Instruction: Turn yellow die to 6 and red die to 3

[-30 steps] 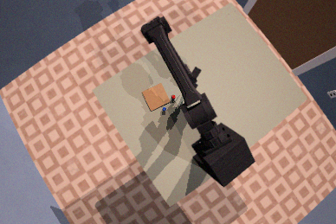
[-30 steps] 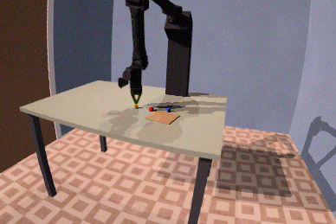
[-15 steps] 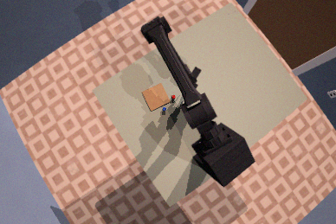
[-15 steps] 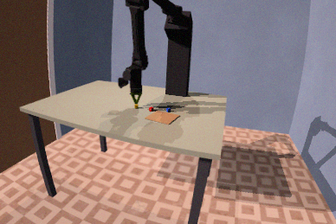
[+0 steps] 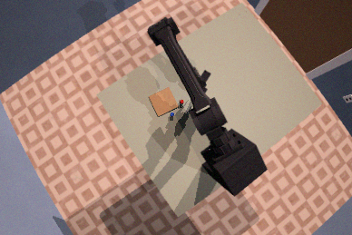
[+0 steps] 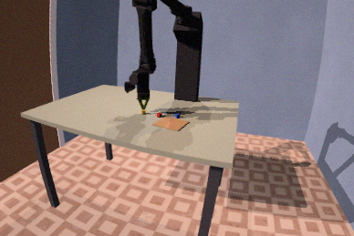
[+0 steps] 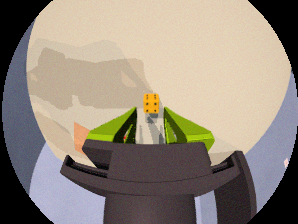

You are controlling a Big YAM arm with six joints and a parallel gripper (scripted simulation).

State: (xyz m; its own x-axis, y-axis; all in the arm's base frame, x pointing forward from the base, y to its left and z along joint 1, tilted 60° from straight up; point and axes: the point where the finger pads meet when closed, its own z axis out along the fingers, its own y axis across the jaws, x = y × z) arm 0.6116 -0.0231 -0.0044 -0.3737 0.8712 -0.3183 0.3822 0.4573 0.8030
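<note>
The yellow die [image 6: 143, 112] [image 7: 151, 103] stands on the table, off the mat; the wrist view shows several dark pips in two columns on it, but how they divide between faces is unclear. My gripper [image 6: 143, 109] [image 7: 151, 109] is partly open and points down, its green fingertips on either side of the yellow die, no grip visible. The red die [image 5: 181, 102] [image 6: 159, 115] lies on the table just beside the orange mat [image 5: 162, 102] [image 6: 170, 124]. The blue die [image 5: 171, 114] [image 6: 177, 116] lies off the mat too. Pips on both are too small to read. The arm hides the yellow die in the top view.
The table [image 5: 254, 56] [image 6: 82, 107] carries the dice and the mat. The arm's dark base column [image 5: 236, 165] [image 6: 188, 66] stands at its back edge. The red die is between the yellow and blue dice in the exterior view. Arm shadows fall across the dice area.
</note>
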